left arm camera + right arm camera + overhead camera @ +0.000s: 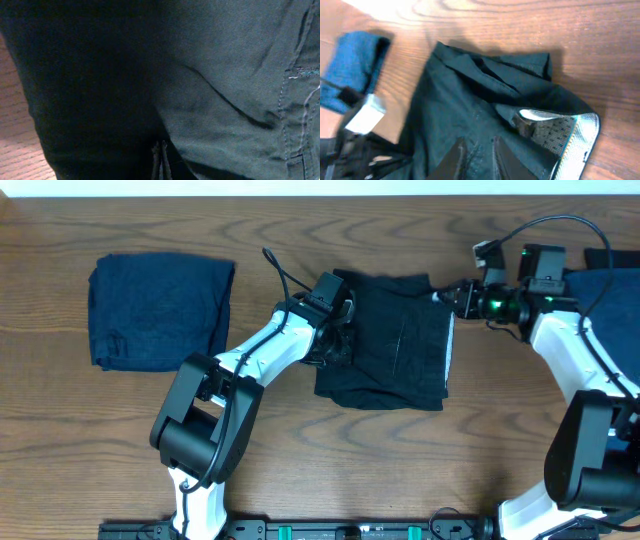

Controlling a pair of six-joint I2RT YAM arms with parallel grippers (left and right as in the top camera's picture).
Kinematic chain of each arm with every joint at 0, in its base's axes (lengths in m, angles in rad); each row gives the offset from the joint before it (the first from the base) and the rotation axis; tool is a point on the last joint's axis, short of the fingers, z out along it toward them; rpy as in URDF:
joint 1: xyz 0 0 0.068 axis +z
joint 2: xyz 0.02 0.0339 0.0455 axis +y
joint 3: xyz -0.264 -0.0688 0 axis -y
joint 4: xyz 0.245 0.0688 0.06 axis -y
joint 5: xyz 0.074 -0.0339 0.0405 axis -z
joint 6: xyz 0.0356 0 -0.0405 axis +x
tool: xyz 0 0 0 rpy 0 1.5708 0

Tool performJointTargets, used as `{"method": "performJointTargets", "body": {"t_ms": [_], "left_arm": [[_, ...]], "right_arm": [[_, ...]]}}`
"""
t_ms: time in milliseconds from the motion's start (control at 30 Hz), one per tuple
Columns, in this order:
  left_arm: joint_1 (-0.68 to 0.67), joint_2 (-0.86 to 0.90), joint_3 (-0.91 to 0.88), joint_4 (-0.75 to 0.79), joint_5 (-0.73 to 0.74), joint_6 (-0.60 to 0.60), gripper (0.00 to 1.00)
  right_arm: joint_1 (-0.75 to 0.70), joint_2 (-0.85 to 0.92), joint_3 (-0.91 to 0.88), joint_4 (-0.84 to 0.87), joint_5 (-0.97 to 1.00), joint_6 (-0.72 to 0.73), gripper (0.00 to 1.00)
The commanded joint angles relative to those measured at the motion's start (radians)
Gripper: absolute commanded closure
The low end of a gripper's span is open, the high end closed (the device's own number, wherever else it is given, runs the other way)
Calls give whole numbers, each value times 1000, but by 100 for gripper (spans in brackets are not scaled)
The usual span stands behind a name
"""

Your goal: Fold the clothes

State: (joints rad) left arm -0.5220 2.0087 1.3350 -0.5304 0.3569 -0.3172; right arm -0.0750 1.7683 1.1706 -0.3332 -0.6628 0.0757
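A black garment (395,345) with a pale inner edge (449,355) lies partly folded in the middle of the table. My left gripper (338,330) is at its left edge. In the left wrist view its fingers (161,161) are pressed together in the dark fabric (225,75). My right gripper (452,297) is at the garment's far right corner. Its fingers (476,156) are close together above the black fabric (465,100) with nothing between them, next to the pale edge (580,142). A folded dark navy garment (160,310) lies at the far left.
More dark navy cloth (615,285) lies at the right edge, partly under my right arm. The folded navy garment also shows in the right wrist view (352,65). Wooden tabletop (480,430) surrounds the clothes; a rail runs along the front edge.
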Motion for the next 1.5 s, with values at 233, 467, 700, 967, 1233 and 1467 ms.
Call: {"method": "performJointTargets", "body": {"t_ms": [233,467,700,967,1233,1467], "left_arm": [[-1,13,-5,-5,-3,-2,94],[-1,13,-5,-6,-3,-2,94],[-1,13,-5,-6,-3,-1,94],[-1,13,-5,-6,-13,-1,94],[-1,13,-5,-13,-30,-1,94],[-1,13,-5,-17,-30,-1,94]], "right_arm": [[59,37,8,32,219,43,70],[62,139,8,101,200,90,68],[61,160,8,163,212,104,75],[54,161,8,248,256,147,85],[56,162,8,208,256,242,61],[59,162,8,130,246,363,61]]}}
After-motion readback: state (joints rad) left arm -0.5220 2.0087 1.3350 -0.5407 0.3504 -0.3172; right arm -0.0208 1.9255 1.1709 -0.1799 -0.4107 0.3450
